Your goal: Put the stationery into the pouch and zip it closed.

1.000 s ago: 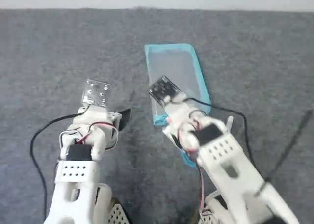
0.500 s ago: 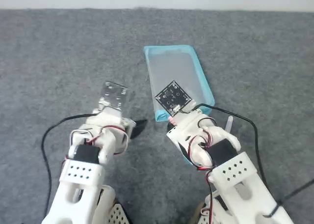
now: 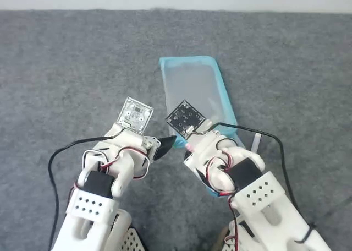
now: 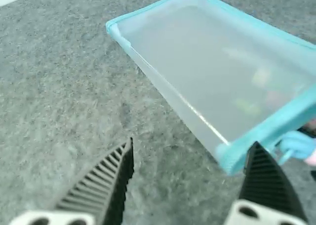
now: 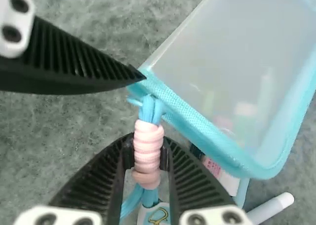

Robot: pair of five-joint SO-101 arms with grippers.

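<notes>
**While the right arm grips the zip pull, the left should brace the corner**

Seen from the high view, the pouch lies on the grey table. Its long axis runs away from the arms, with the near end leaning toward the right arm's side. The left gripper and the right gripper meet at its near corner.

In the left wrist view, the left gripper is spread wide. The pouch has its corner just beyond the gap, not yet clamped. The zip edge runs along the short near end.

In the right wrist view, the right gripper is closed on the pink-and-blue zip pull. Coloured stationery shows faintly through the pouch wall.

The step would likely go best if the left jaws close on the fabric corner first. The right arm can then draw the pull straight along the short near edge, so the pouch does not slide or buckle. Whether the zip is already shut cannot be told.
</notes>
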